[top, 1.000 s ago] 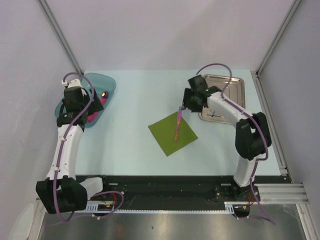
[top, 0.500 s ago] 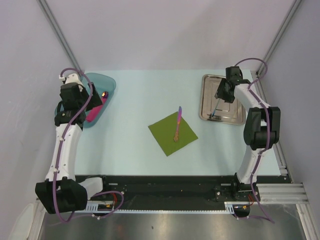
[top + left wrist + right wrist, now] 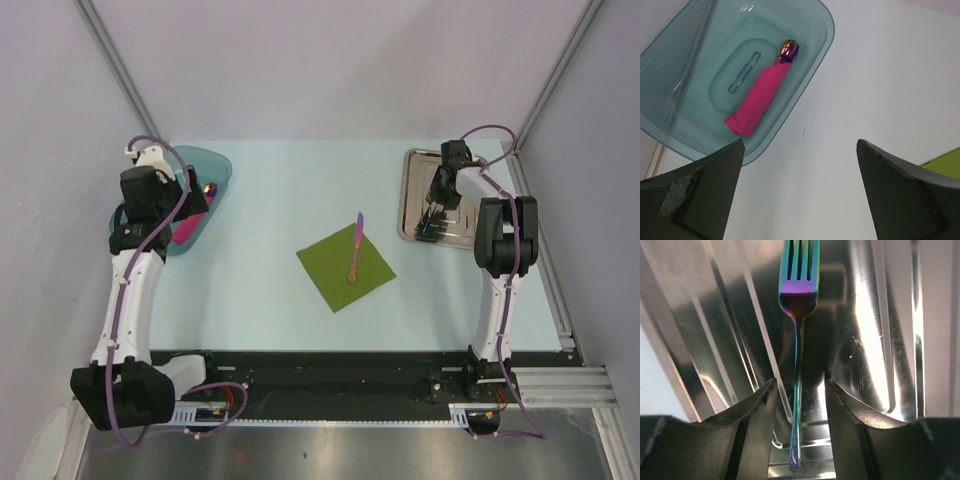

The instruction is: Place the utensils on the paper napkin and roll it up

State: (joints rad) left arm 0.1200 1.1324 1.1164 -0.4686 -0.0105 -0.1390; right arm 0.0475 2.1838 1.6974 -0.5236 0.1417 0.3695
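Observation:
The olive-green paper napkin [image 3: 345, 265] lies flat mid-table, and its corner shows in the left wrist view [image 3: 946, 159]. One iridescent utensil [image 3: 355, 248] lies on the napkin, its purple end past the far edge. A second utensil, an iridescent fork [image 3: 799, 300], lies in the steel tray [image 3: 472, 190]. My right gripper [image 3: 800, 385] is open and low over the tray, its fingers on either side of the fork's handle with a gap on each side. It also shows in the top view [image 3: 437, 205]. My left gripper [image 3: 800, 142] is open and empty above the table beside the teal tub.
The teal translucent tub [image 3: 700, 65] at the far left holds a rolled pink bundle [image 3: 760, 97] with a shiny tip. The tub also shows in the top view [image 3: 215, 165]. The steel tray [image 3: 880, 315] has raised rims. Walls close in both sides.
My right gripper left the utensil on the napkin, swung right to the steel tray and lowered around the fork's handle. My left arm has barely moved.

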